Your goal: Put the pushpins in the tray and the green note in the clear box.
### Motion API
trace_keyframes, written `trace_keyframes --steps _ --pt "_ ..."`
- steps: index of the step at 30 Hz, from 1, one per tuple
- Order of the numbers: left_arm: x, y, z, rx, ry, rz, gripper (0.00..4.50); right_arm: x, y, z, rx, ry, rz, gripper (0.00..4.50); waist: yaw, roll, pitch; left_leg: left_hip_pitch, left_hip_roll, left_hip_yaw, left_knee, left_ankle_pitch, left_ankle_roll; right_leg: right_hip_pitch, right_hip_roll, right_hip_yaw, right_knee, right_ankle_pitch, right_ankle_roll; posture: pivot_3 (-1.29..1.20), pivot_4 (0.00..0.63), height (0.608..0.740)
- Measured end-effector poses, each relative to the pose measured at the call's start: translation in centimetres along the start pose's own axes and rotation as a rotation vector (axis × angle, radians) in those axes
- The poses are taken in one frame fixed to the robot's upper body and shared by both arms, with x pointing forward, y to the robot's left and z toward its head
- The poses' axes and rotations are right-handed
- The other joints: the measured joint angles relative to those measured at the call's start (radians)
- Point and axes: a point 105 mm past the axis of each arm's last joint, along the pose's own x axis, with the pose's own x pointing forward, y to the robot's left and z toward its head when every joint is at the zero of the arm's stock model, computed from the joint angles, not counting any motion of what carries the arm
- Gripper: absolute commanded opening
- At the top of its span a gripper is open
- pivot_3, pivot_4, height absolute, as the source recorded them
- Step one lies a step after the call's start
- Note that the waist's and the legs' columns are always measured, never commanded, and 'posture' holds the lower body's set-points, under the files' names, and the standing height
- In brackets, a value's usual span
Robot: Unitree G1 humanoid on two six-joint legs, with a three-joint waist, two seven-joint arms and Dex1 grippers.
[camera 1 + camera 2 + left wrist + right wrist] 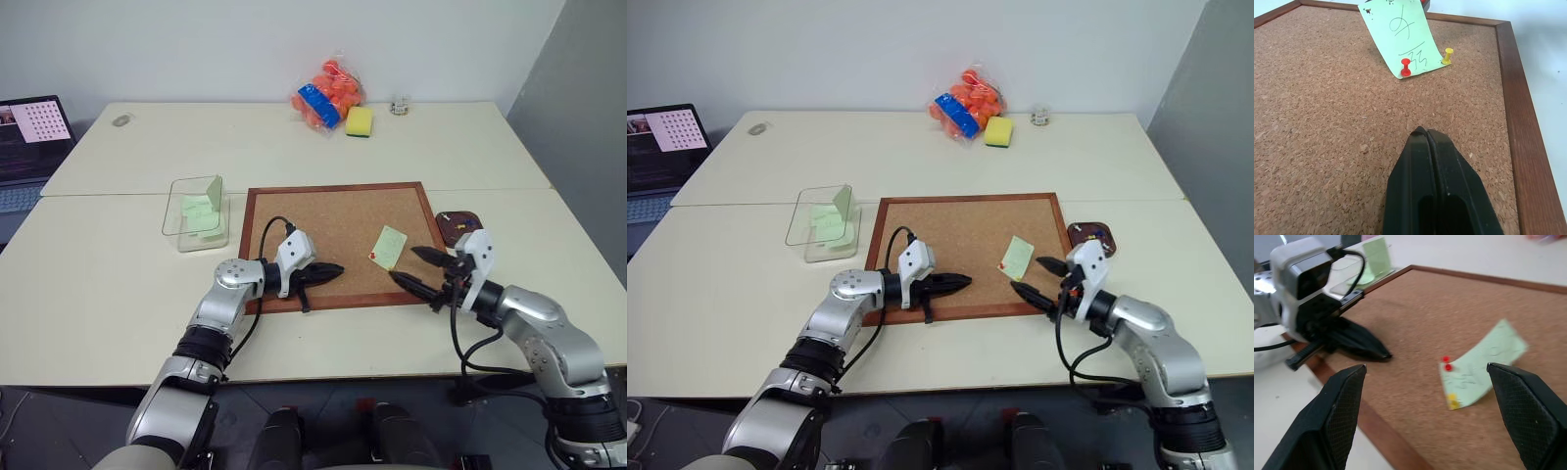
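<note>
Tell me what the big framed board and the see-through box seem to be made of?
The board looks like cork: speckled, grainy tan surface, matte, inside a reddish-brown frame that looks like wood. The box looks like clear hard plastic: green paper inside shows through its glossy walls.

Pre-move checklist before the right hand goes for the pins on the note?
1. Right hand open: ok, jaws wide apart.
2. Left hand shut and holding nothing: ok, low over the corkboard near its front edge.
3. Green note still pinned: ok, red pushpin and yellow pushpin stand at its lower end.
4. Pins seated in the cork or loose: they look seated.
5. Path from right hand to note unobstructed: ok, bare cork between.
6. Tray reachable: ok, beside the board's right edge, some pins already inside.
7. Clear box ready: ok, upright left of the board, green slips already inside.
</note>
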Motion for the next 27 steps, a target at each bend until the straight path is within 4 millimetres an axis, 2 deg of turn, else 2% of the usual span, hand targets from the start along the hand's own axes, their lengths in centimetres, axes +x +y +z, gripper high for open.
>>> trace_keyframes --steps 4,8,11,17,25,27 --pt "0.1 0.0 0.0 0.001 -0.001 -0.001 0.0 1.7 0.3 0.2 -0.018 -0.008 0.023 4.18 0.0 0.0 0.0 0.0 -0.001 0.0 0.0 0.0 0.0 0.0 0.0 0.0 0.0 0.0 0.0 0.0 0.15 0.74" --pt "0.0 0.0 0.0 0.003 0.0 0.0 0.0 2.8 -0.5 0.0 -0.045 -0.014 0.002 4.18 0.0 0.0 0.0 0.0 0.0 0.0 0.0 0.0 0.0 0.0 0.0 -0.001 0.0 0.0 0.0 0.0 0.15 0.74" --pt "0.0 0.0 0.0 0.006 0.002 0.001 0.0 3.8 -1.7 -1.0 -0.04 -0.003 -0.029 4.18 0.0 0.0 0.0 0.0 0.0 0.0 0.0 0.0 0.0 0.0 0.0 0.0 0.0 0.0 0.0 0.0 0.15 0.74" --pt "0.1 0.0 0.0 0.009 0.004 0.001 0.0 3.7 -2.7 -2.8 -0.05 0.036 -0.06 4.18 0.0 0.0 0.0 0.0 0.0 0.0 0.0 0.0 0.0 0.0 0.0 0.0 0.0 0.0 0.0 0.0 0.15 0.74" --pt "0.0 0.0 0.0 0.011 0.007 0.002 0.0 4.0 -2.3 -2.9 -0.051 0.022 -0.04 4.18 0.0 0.0 0.0 0.0 0.0 0.0 0.0 0.0 0.0 0.0 0.0 0.0 0.0 0.0 0.0 0.0 0.15 0.74" --pt "0.0 0.0 0.0 0.011 0.007 0.002 0.0 4.1 -2.3 -2.9 -0.052 0.021 -0.039 3.79 0.0 0.0 0.0 0.0 0.0 0.0 0.0 0.0 0.0 0.0 0.0 0.0 0.001 0.0 0.0 0.0 0.15 0.74"
